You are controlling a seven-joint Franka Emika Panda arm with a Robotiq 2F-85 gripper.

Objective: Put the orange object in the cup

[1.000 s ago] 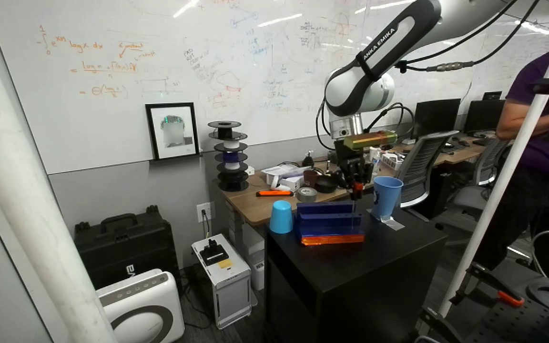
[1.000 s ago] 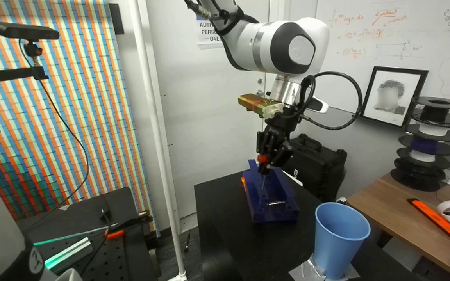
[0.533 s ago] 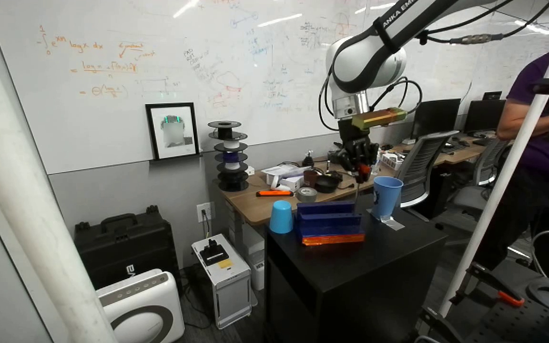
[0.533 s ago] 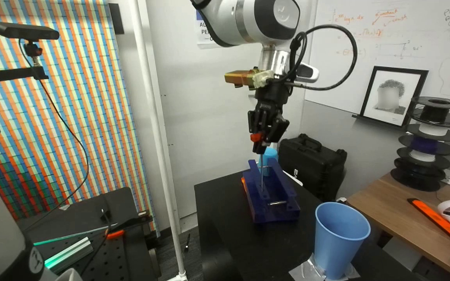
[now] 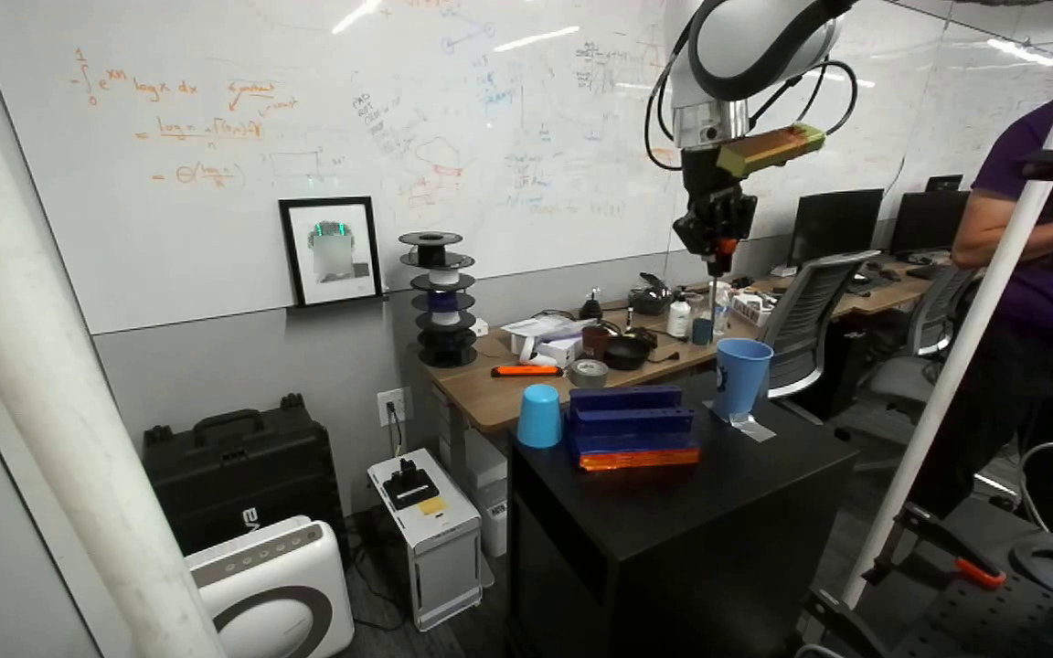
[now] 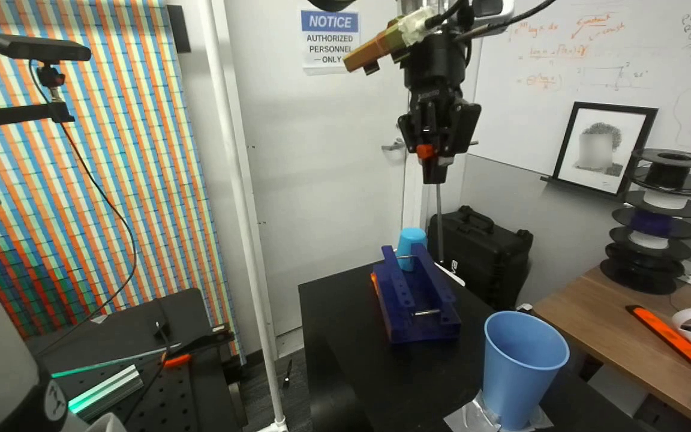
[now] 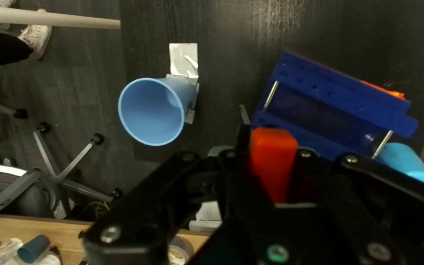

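Note:
The orange object (image 7: 274,158) is a tool with an orange handle and a thin metal shaft (image 6: 439,222) pointing down. It also shows in an exterior view (image 5: 726,246). My gripper (image 6: 435,159) is shut on the handle and holds it high above the black cabinet. The gripper also shows in an exterior view (image 5: 718,260). The blue cup (image 6: 513,390) stands upright, taped to the cabinet; it shows in an exterior view (image 5: 739,384). In the wrist view the cup (image 7: 188,92) lies left of the jaws, apart from the shaft tip. Part of the handle is hidden by the fingers.
A dark blue rack (image 5: 632,420) with an orange strip (image 5: 641,459) along its side stands on the cabinet (image 5: 673,512). A light blue cup (image 5: 540,416) stands upside down beside it. A wooden desk (image 6: 597,312) with clutter is behind.
My gripper has risen with the orange object and shifted toward the blue cup. The shaft, earlier down in the rack, is now clear above it. The rack and cups have not moved.

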